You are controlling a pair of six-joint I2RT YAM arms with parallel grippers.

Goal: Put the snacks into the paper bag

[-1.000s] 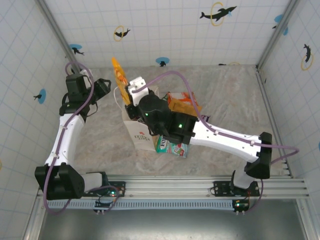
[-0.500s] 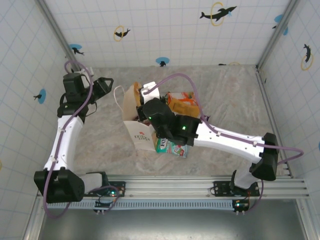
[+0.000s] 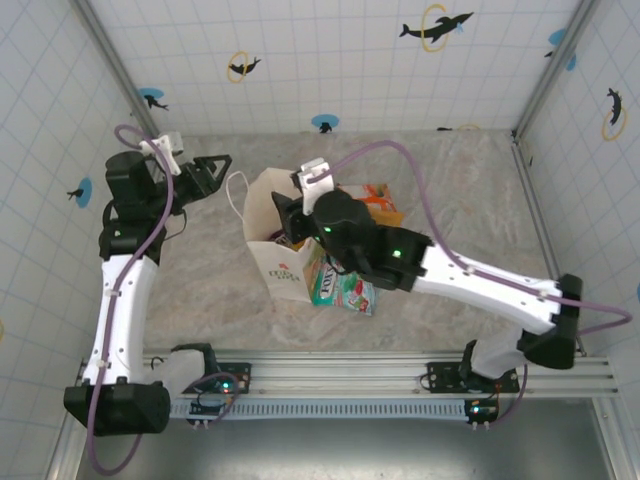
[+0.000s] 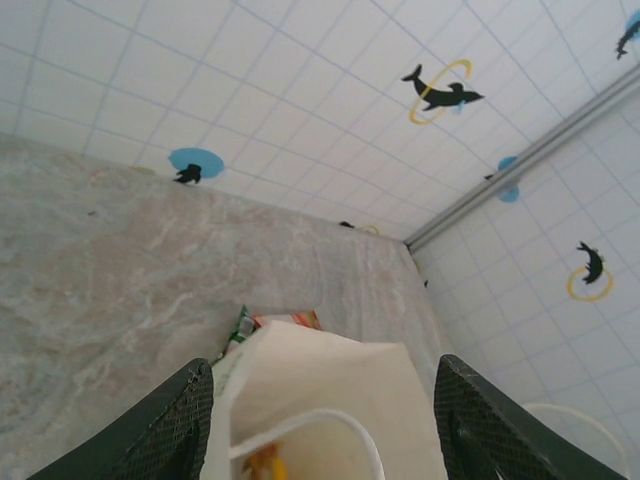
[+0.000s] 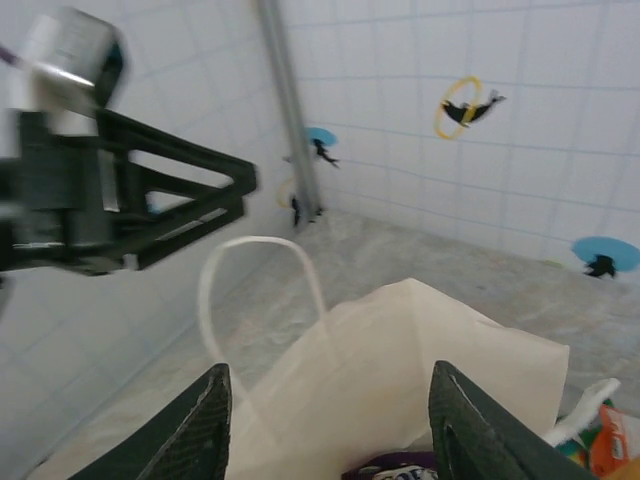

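Your right hand (image 3: 287, 216) hangs spread and empty over the mouth of the tall white paper bag (image 3: 272, 262) mid-worktop. Your left hand (image 3: 214, 172), also spread, hovers beside its handle. A teal glossy packet (image 3: 343, 291) lies just beside the bag.

Paper bag (image 3: 268, 255) stood mid-table, right gripper (image 3: 285, 217) above its mouth. Far packet (image 3: 382, 205) lay at its 3 o'clock, near packet (image 3: 345, 292) at 4 o'clock.

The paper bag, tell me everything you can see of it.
The white paper bag stands upright mid-table, mouth open, a thin white handle looping from its rim. A red logo and dark lettering mark its near side. A teal packet lies by its base; the right gripper hangs over its mouth, jaws open.
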